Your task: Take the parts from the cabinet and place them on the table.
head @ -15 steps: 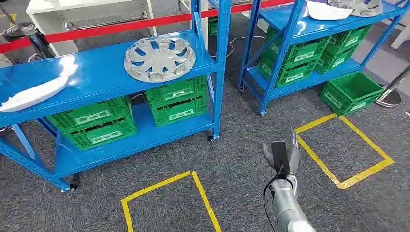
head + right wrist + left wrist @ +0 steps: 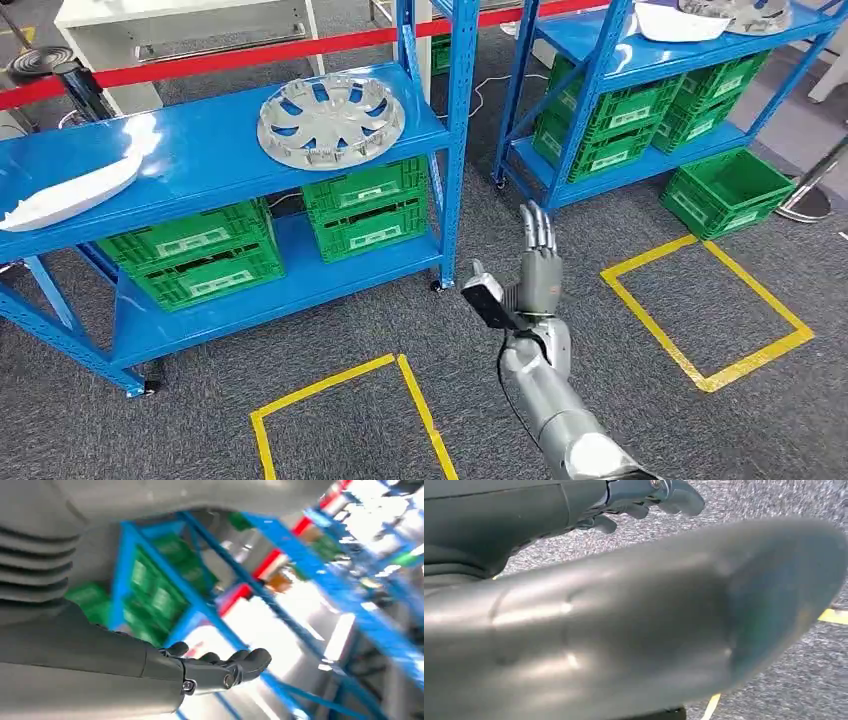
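Observation:
A silver wheel cover (image 2: 330,120) lies flat on the top shelf of the near blue cabinet (image 2: 200,150). A long white part (image 2: 70,190) rests on the same shelf at its left end. My right hand (image 2: 535,265) is raised over the carpet just right of the cabinet's corner post, fingers straight and apart, holding nothing. In the right wrist view the right hand (image 2: 220,670) faces the blue shelves with its fingers loosely extended. My left hand (image 2: 649,500) hangs over the grey carpet and grips nothing.
Green crates (image 2: 365,210) fill the cabinet's lower shelf. A second blue rack (image 2: 640,60) at the back right carries another white part (image 2: 680,22), a wheel cover (image 2: 735,12) and more crates. Yellow tape squares (image 2: 705,310) mark the floor. A red barrier (image 2: 250,55) runs behind.
My right hand has risen and moved left toward the cabinet's corner, turning so its fingers point up. The shelves and parts have not moved.

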